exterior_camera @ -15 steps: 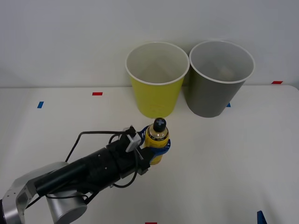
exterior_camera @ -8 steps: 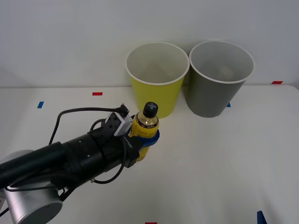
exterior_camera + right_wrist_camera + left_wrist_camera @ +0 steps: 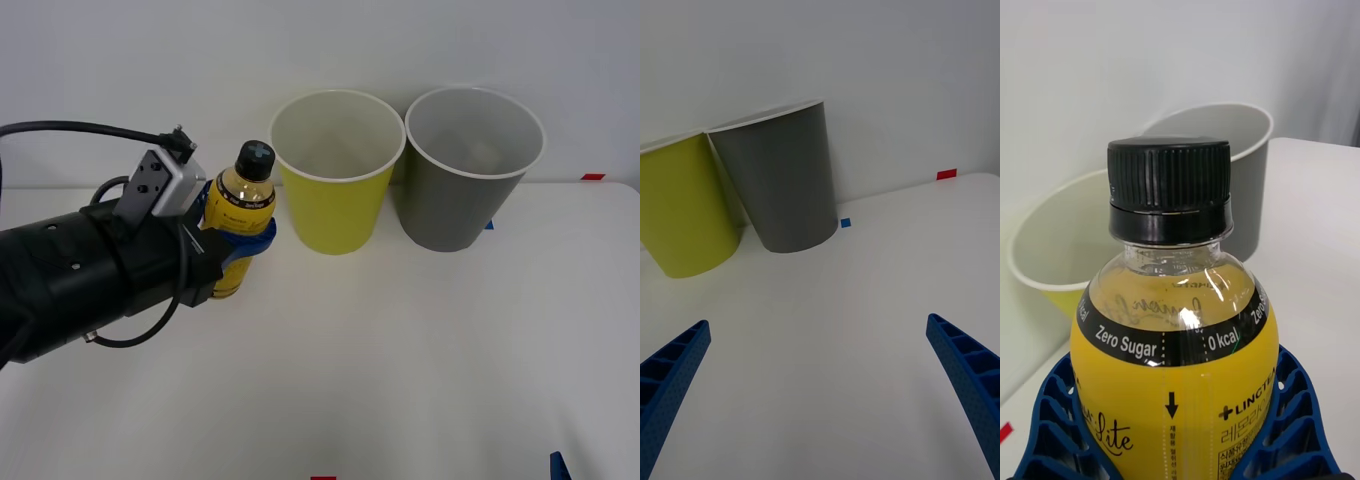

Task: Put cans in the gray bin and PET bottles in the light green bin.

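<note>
Gripping the PET bottle [image 3: 243,214] around its lower body, the left gripper [image 3: 240,245] holds it upright above the white table [image 3: 420,360], just left of the light green bin [image 3: 336,170]. Blue ribbed fingers [image 3: 1300,420] wrap both sides of the yellow bottle, pressed against its label, in the left wrist view. The black screw cap [image 3: 256,157] stands about level with the green bin's white rim, the bottle close beside the bin's left wall but apart from it. A small gray block with a black cable [image 3: 70,128] sits on the arm just behind the bottle.

At the far side of the table, the light green bin and the gray bin [image 3: 468,168] stand upright side by side against the white wall, rims nearly touching, the gray one on the right. Both look empty from the front.

Spread wide over bare table nearer than the bins, the right gripper [image 3: 820,382] hangs with nothing between its two blue fingers. Red tape marks [image 3: 208,201] and blue tape marks [image 3: 86,224] dot the table surface.
</note>
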Tool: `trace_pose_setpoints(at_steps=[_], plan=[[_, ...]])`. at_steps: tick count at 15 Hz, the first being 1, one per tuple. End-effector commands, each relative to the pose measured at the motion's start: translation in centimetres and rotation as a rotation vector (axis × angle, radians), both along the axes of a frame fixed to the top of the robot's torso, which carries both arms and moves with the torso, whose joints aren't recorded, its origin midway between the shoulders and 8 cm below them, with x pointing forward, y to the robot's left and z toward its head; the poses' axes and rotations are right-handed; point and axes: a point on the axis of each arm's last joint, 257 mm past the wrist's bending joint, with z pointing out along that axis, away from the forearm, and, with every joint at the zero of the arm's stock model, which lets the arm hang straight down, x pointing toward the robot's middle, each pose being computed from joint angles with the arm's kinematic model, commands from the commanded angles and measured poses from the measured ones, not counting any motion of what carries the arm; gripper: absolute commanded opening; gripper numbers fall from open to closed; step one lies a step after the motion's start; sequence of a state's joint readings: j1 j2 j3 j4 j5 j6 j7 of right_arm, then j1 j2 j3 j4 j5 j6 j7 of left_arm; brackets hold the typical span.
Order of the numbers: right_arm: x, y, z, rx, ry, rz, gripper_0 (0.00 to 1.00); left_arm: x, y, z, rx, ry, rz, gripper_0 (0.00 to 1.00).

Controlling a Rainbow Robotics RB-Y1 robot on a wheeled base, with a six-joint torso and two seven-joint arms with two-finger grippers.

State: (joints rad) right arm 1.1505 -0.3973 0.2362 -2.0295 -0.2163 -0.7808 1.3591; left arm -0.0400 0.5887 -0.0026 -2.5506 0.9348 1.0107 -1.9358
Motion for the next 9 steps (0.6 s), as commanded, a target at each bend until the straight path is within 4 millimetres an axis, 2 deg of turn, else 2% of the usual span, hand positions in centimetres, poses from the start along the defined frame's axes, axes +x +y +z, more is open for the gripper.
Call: trace_pose_setpoints(at_steps=[1,7,9], plan=[[0.0,0.0,0.0,0.000,0.000,0.000,1.00,-0.5,1.1,3.9,-0.118,-0.035,-0.011,0.00],[0.0,0.0,0.0,0.000,0.000,0.000,1.00,-1.1,3.4,9.9,-0.311,-0.092,-0.012,0.00],[0.0,0.0,0.0,0.000,0.000,0.000,1.00,-1.2,3.6,11.2,-0.353,-0.105,-0.020,0.00]])
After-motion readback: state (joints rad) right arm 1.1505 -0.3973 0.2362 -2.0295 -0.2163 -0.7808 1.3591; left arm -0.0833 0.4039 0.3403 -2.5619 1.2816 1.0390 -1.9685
